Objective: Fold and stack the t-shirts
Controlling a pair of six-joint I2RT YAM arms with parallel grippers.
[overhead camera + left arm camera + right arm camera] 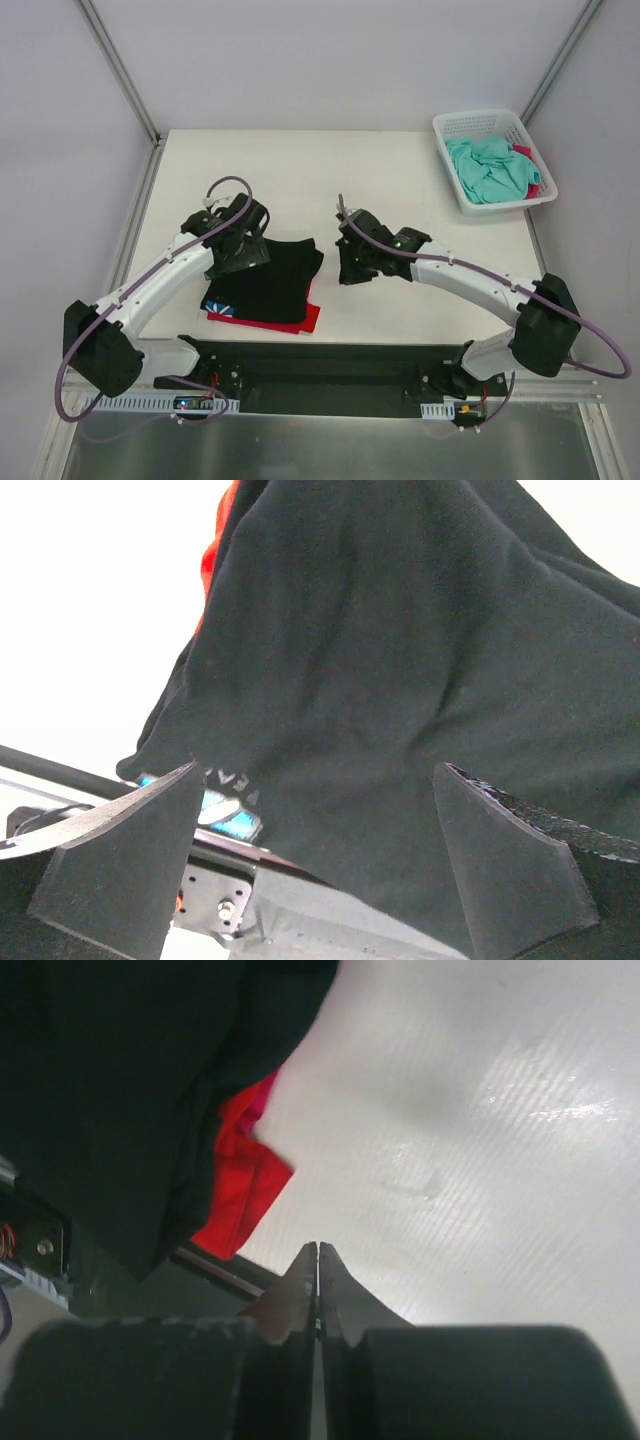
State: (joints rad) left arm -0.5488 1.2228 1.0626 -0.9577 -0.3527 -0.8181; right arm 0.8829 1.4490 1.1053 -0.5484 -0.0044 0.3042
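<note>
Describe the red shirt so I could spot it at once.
On the white table, near its front edge and left of centre, lies a folded black t-shirt. The red t-shirt sits beneath it, showing only as a bright strip along the near and right edges.

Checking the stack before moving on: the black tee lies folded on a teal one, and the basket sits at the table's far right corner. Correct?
Not quite: the black tee lies folded on a red tee, not a teal one, as the top external view shows. The basket does sit at the far right corner.
</note>
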